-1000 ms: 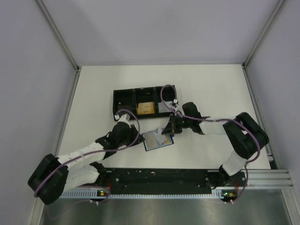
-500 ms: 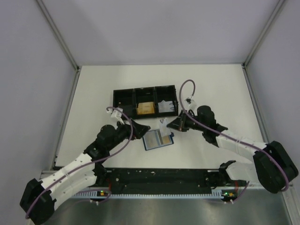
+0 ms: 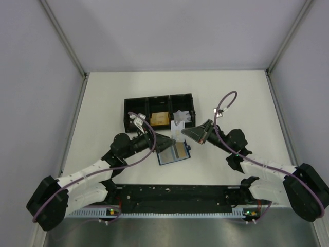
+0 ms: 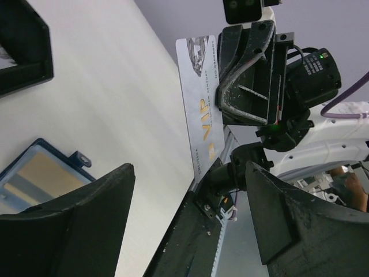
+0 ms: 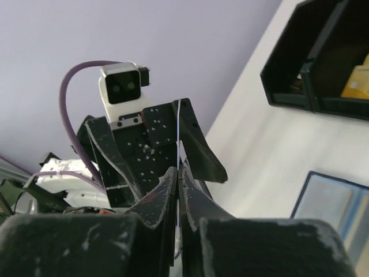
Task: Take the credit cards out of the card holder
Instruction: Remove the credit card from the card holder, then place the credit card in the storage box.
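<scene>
The dark-blue card holder (image 3: 174,153) lies open on the table, an orange-tan credit card (image 3: 179,151) showing inside it. My right gripper (image 3: 186,132) is shut on a white credit card (image 3: 178,128) marked VIP (image 4: 199,104), held on edge above the holder's far side. In the right wrist view that card (image 5: 179,124) shows edge-on between the pressed jaws (image 5: 177,173). My left gripper (image 3: 165,142) stands open just left of the card, nothing between its fingers (image 4: 75,225), and the holder (image 4: 40,173) lies below it.
A black three-compartment tray (image 3: 134,108) stands behind the holder, with an orange-tan card (image 3: 160,118) in its middle compartment and pale items (image 3: 181,115) in the right one. The black rail (image 3: 175,198) runs along the near edge. Grey walls enclose the table.
My right gripper drew the white card out of the holder and lifted it up and back. My left gripper opened, came off the holder's left edge and now faces the card.
</scene>
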`<state>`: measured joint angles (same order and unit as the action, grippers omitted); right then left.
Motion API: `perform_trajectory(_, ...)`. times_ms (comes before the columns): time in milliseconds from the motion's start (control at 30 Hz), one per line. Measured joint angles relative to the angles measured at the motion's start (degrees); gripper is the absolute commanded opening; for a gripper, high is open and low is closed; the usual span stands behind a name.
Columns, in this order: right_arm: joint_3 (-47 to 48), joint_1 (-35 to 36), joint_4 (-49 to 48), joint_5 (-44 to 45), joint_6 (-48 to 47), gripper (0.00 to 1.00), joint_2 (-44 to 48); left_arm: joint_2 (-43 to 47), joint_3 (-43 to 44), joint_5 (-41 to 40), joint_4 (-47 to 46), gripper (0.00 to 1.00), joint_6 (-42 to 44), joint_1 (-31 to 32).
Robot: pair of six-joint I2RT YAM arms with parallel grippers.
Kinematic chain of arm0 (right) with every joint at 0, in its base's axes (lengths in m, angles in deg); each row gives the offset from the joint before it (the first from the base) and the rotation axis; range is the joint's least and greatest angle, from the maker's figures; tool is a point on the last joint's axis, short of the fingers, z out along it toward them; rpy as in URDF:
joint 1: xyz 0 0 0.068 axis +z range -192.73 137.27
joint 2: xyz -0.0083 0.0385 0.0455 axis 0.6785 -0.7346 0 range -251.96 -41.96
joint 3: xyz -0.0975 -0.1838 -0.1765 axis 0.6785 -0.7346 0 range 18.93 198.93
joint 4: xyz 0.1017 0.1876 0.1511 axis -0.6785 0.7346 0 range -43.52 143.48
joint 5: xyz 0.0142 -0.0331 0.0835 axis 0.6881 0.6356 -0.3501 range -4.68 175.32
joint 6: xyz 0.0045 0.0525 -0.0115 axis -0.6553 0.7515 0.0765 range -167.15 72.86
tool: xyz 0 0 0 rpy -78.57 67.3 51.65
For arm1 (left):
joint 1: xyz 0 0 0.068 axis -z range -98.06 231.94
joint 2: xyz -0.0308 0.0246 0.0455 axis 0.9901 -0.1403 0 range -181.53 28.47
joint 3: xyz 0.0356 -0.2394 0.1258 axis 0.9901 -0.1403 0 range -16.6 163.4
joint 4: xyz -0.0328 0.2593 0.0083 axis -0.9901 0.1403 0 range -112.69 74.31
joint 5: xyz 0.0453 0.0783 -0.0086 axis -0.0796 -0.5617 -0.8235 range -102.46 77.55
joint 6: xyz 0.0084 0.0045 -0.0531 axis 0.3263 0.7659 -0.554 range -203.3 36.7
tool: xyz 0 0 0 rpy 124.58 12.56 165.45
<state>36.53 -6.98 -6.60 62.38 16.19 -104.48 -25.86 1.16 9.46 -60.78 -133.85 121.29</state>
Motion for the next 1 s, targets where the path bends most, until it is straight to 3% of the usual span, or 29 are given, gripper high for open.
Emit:
perform_trajectory(133,0.0,1.5,-3.5,1.7,1.4,0.0,0.0,-1.9,0.6,1.4,-3.9,0.67,-0.7,1.6)
perform_trajectory(267,0.0,2.4,-5.8,2.6,2.3,0.0,0.0,-3.7,1.2,1.7,-6.6,0.34,-1.4,2.6)
perform_trajectory(367,0.0,2.5,-6.6,2.8,2.4,0.0,0.0,-4.0,1.2,1.7,-7.7,0.02,-1.7,2.8)
perform_trajectory(467,-0.5,2.5,-6.6,3.5,2.3,0.01,0.0,-3.0,1.6,1.9,-7.1,0.0,-0.7,2.9)
perform_trajectory(500,-0.5,2.5,-6.6,3.5,2.2,0.06,0.0,-2.3,1.7,2.0,-6.4,0.0,-0.2,3.0)
perform_trajectory(567,-0.7,2.7,-6.5,2.9,1.9,0.21,0.2,-0.4,2.0,1.8,-3.5,0.0,1.5,3.1)
perform_trajectory(633,-0.7,2.7,-5.1,2.0,0.8,0.45,0.7,2.5,2.1,0.5,0.8,0.0,4.2,3.1)
perform_trajectory(767,-0.6,2.2,2.0,-0.3,-4.5,0.68,5.5,8.5,4.6,-2.5,13.2,0.0,10.8,2.7)
perform_trajectory(800,0.0,2.1,5.9,-1.1,-7.1,0.71,7.5,9.7,6.1,-3.2,17.0,0.0,12.7,2.7)
perform_trajectory(1000,13.6,1.9,35.5,-5.3,-29.3,0.72,14.6,11.4,17.6,-3.5,38.1,0.0,24.9,2.6)
